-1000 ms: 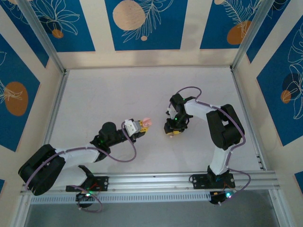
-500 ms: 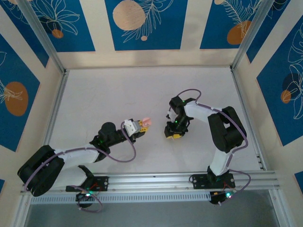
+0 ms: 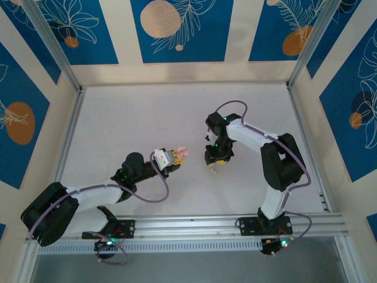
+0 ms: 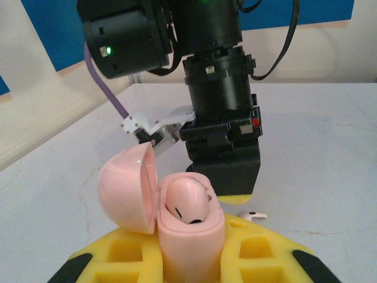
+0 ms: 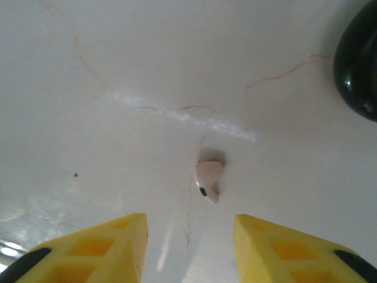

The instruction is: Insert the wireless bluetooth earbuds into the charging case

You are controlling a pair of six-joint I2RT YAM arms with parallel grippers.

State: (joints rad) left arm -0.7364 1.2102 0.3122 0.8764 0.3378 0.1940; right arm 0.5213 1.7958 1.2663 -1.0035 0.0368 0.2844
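White table top [image 3: 147, 118], matte, faint hairline cracks [image 5: 177, 112] and scuffs. Light even, shadows soft. Walls [image 3: 206, 35] on three sides: blue panels with white leaf line-art and orange-tan discs, cream stripes between. Aluminium posts [image 3: 56, 53] in the far corners, slotted aluminium rail [image 3: 194, 224] along the near edge — grey surface [image 3: 194, 265] below it.

The pink case [image 4: 189, 236] stands upright between the left fingers [image 4: 112, 253], its lid [image 4: 126, 188] hinged open to the left, with one pink bud [image 4: 187, 200] seated inside. A second pink bud [image 5: 208, 178] lies loose on the white bench [image 5: 118, 71].
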